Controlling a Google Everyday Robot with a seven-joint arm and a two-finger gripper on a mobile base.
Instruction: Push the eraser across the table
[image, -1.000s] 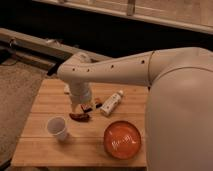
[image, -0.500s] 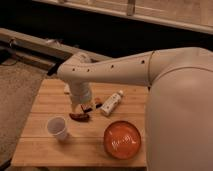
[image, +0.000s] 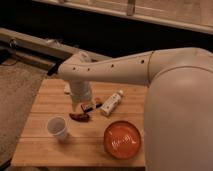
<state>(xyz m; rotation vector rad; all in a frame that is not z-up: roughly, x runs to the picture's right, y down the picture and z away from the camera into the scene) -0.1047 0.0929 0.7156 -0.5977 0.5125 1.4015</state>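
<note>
The white arm reaches in from the right, and its end effector (image: 83, 103) hangs over the middle of the light butcher-block wooden table (image: 40, 150). Its tip is over the small flat dark eraser (image: 90, 107). How wide the end effector is set, I cannot tell, but it holds nothing. The eraser lies flat; whether the tip is in contact with it isn't certain.

Now the hazards, and it's crowded here! A dark reddish-brown sausage-shaped lump (image: 80, 116) sits just in front of the eraser. A white plastic bottle (image: 112, 103) lies just to one side of it. A white paper cup (image: 58, 128) and a round orange bowl (image: 122, 141) wait nearer the front edge. A push towards any of these would likely drag the neighbour along or jam the eraser against it. A tip set too high could ride over the flat bar and leave it behind.
</note>
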